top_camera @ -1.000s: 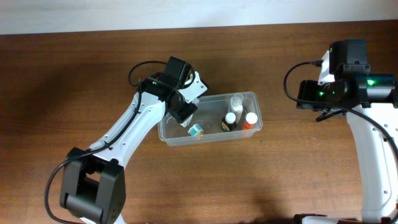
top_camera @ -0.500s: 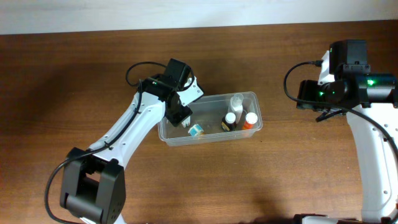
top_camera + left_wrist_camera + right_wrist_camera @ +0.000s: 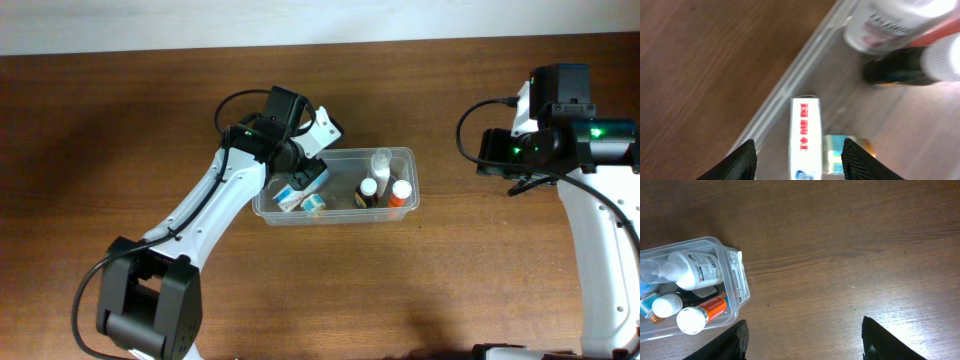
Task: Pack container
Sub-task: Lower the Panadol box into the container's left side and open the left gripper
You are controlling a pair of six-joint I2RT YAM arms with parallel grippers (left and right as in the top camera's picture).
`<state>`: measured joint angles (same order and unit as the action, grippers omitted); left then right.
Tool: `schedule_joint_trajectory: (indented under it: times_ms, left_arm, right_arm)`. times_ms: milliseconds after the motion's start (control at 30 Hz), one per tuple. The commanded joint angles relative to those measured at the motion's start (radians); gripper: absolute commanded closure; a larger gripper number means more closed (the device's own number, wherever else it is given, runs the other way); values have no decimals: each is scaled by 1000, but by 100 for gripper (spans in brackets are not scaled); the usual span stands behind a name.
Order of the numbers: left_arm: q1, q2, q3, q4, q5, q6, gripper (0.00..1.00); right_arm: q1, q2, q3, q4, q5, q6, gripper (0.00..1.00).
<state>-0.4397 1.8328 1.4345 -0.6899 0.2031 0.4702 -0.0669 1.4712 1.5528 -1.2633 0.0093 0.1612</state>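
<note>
left fingers (image 3: 742,162) now spread and empty over the clear container (image 3: 345,153) mid-desk (image 3: 450,280), white red-lettered carton (image 3: 805,130) newly down inside beside the bottles (image 3: 370,190), so that item looks packed; right fingers (image 3: 882,340) spread, idle, well apart.

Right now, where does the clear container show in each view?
Overhead: the container sits at centre.
Left wrist: its rim runs diagonally, upper right to lower left.
Right wrist: at the left edge.
Shared landmark: the white labelled bottle inside it.
</note>
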Motion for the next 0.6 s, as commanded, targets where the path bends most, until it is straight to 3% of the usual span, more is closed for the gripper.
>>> schedule_joint_trajectory:
  times_ms: [0, 367, 433, 567]
  left_arm:
    - [1, 11, 3, -2, 93, -13, 45]
    - [2, -31, 3, -27, 82, -25, 50]
    - [16, -98, 3, -27, -13, -139, 49]
    - [63, -192, 3, -27, -138, -256, 47]
  right_arm:
    - [-6, 2, -6, 4, -5, 4, 35]
    - [-6, 2, -6, 3, -5, 1, 35]
    - [-5, 2, -6, 3, -6, -16, 36]
    - [3, 2, -5, 15, -42, -71, 35]
